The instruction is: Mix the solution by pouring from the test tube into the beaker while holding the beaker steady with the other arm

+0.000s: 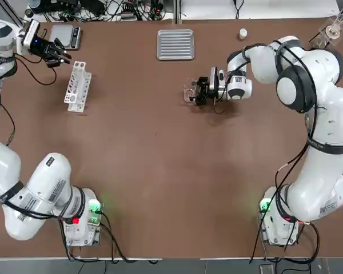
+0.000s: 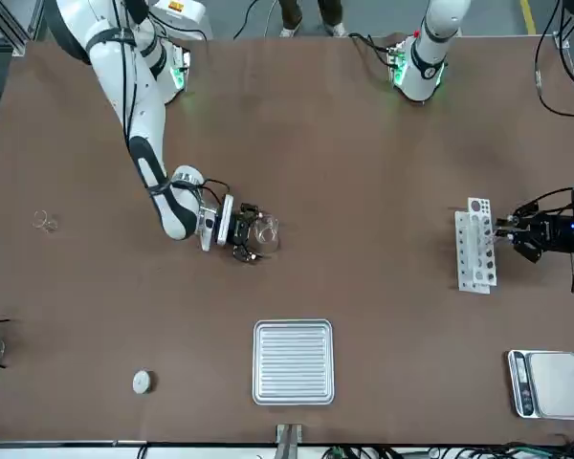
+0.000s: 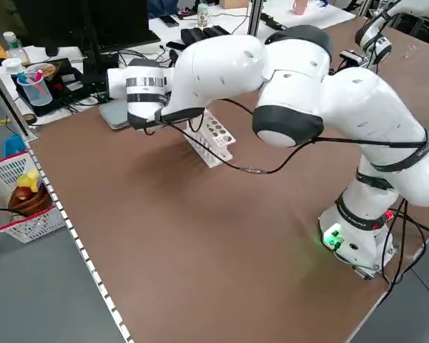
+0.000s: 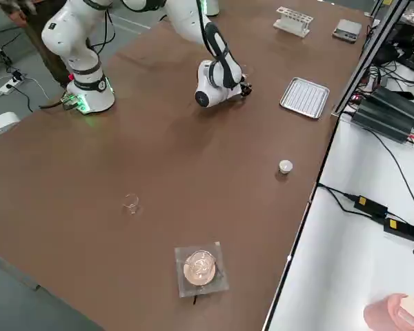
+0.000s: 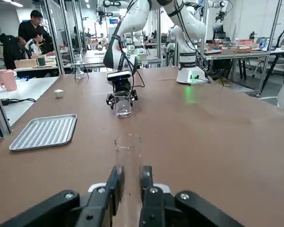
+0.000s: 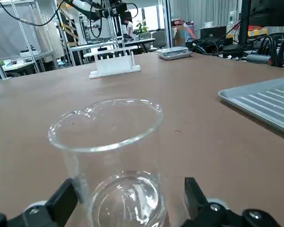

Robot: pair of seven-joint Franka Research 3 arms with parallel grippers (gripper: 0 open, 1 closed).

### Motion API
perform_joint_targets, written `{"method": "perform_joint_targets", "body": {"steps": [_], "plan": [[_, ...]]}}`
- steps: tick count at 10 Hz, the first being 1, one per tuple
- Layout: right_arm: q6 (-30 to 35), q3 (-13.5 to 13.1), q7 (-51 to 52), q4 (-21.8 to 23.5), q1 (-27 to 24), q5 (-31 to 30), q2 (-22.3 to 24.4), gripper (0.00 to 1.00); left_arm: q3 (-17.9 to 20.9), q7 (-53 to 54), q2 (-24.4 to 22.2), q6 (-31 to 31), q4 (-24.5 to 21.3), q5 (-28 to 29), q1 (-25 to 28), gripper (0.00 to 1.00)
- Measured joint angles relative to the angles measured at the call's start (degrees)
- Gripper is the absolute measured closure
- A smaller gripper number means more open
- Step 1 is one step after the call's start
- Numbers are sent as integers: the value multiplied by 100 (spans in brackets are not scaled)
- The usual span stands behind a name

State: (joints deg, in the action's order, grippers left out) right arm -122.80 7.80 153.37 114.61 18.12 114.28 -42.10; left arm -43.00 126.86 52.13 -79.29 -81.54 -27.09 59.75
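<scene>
beaker [image 6: 114, 165] btwn right gripper [image 6: 128, 208] fingers, upright

A wide brown matte bench [image 1: 160, 171] fills the room's middle, standing on a grey floor [image 3: 28, 300]. Past one long edge runs a white side table [image 4: 345, 262] carrying black power adapters and cables [image 4: 379, 210]. Beyond the other edges stand metal-framed workstations [image 5: 61, 38], more tables with seated people [image 5: 31, 26], and a red-rimmed wire basket [image 3: 21, 196] on the floor. Ceiling lights [image 5: 16, 4] glow overhead.
</scene>
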Motion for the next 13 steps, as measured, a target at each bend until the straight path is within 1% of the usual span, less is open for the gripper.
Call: {"method": "perform_joint_targets", "body": {"steps": [5,8,13], "plan": [[71,4,0,61,-83,-41,20,0,-10,-1,-109,32,-151,8,-4,79],[90,4,1,62,-100,-58,34,0,-8,-2,-134,67,-286,116,121,79],[141,5,-6,211,-310,-229,179,0,-10,9,-144,46,-308,142,142,79]]}}
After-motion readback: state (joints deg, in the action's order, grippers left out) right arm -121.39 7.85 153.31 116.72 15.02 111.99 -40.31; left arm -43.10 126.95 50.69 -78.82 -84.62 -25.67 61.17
